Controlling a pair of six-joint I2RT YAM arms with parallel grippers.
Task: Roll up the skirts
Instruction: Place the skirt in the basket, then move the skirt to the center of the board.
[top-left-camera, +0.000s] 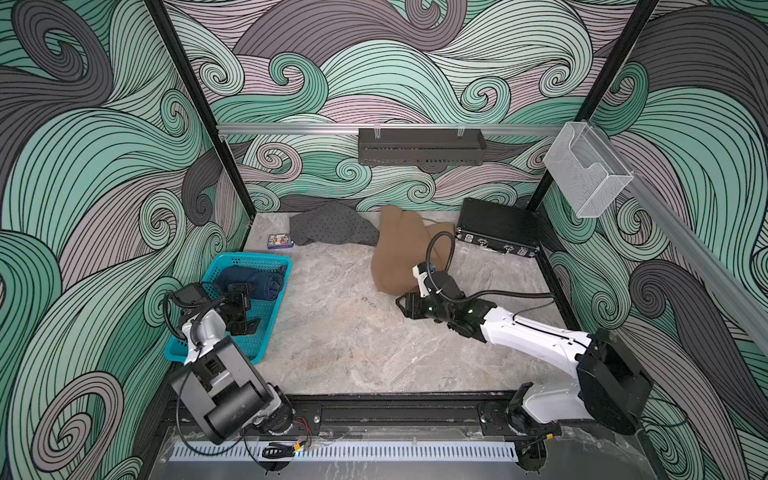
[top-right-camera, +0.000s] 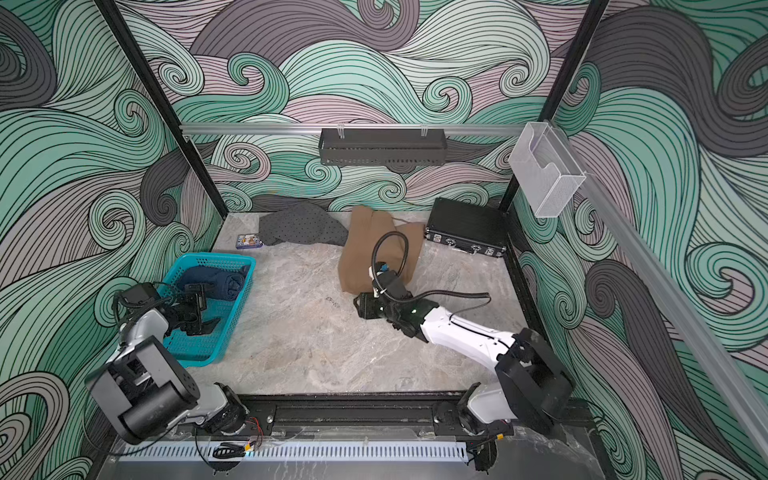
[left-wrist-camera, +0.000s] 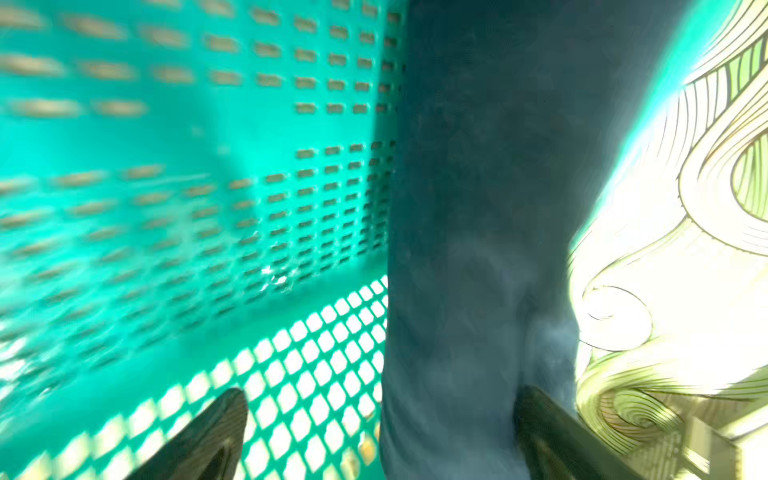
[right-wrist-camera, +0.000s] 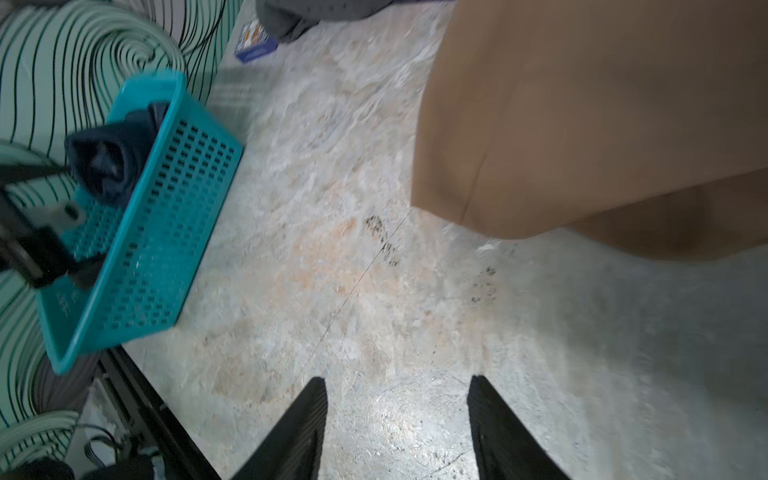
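Marble-look table (top-left-camera: 340, 332), wave-print walls (top-left-camera: 374, 62); L pincer (left-wrist-camera: 380, 411) & R pincer (right-wrist-camera: 397, 382) spread, holding nthg.

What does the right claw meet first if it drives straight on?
Probably the bare table: the open right claw points down at it, and the tan skirt lies off to the side. Depth is unclear.

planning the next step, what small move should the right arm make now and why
Probably ease the right gripper toward the near edge of the tan skirt: its jaws stand open over bare table, holding nothing, and that skirt lies unrolled.
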